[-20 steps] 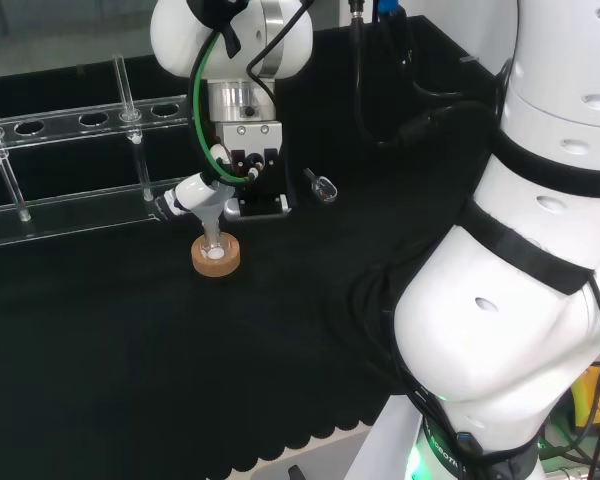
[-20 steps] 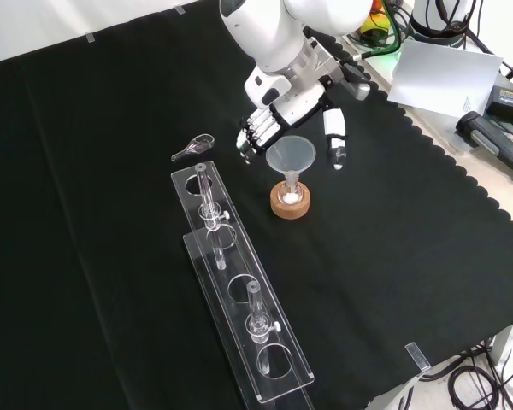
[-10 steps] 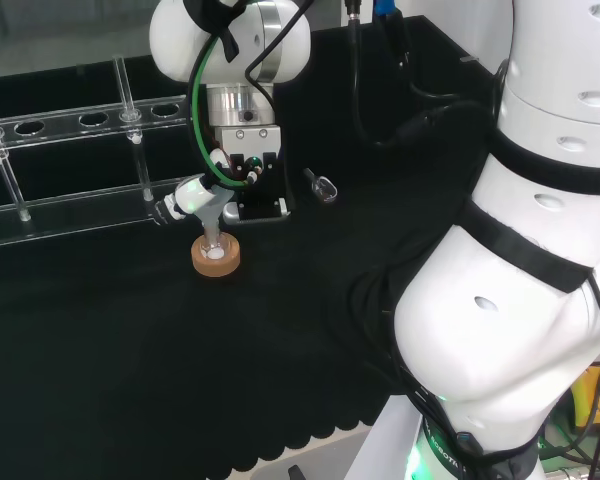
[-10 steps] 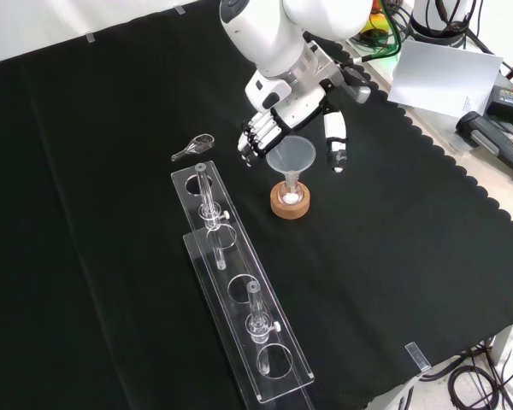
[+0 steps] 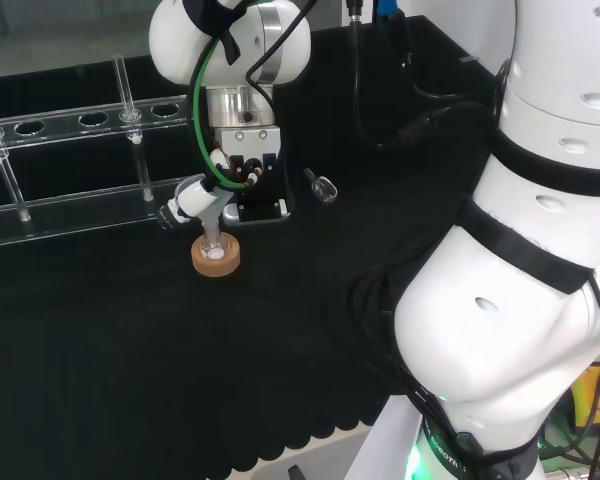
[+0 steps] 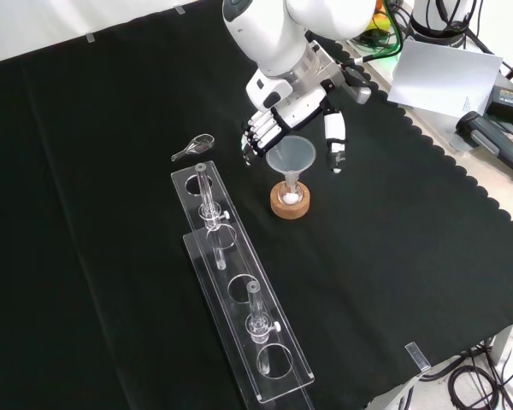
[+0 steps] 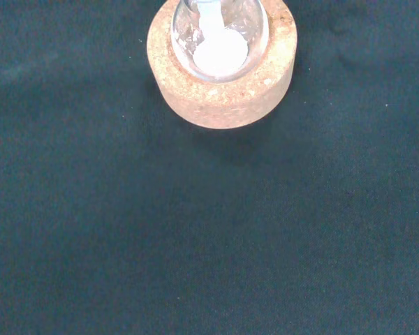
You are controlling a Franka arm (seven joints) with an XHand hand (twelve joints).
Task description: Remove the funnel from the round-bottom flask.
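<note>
Funnel (image 6: 291, 157) unmoved, hand (image 6: 292, 128) marginally lower.

Head view: behind arm. Front view: opposite, overhead. Wrist view: close above. All share cork stand (image 5: 216, 256).

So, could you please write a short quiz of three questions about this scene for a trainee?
1. True or false: the funnel is still in the flask.
2. What does the flask stand on? A) red ribbed ring B) cork ring C) bare cloth
3. In the front view, on which sides of the funnel are the hand's fingers and thumb?

Key: 1. True. 2. B. 3. Fingers at its left, thumb at its right, not closed on it.
</note>
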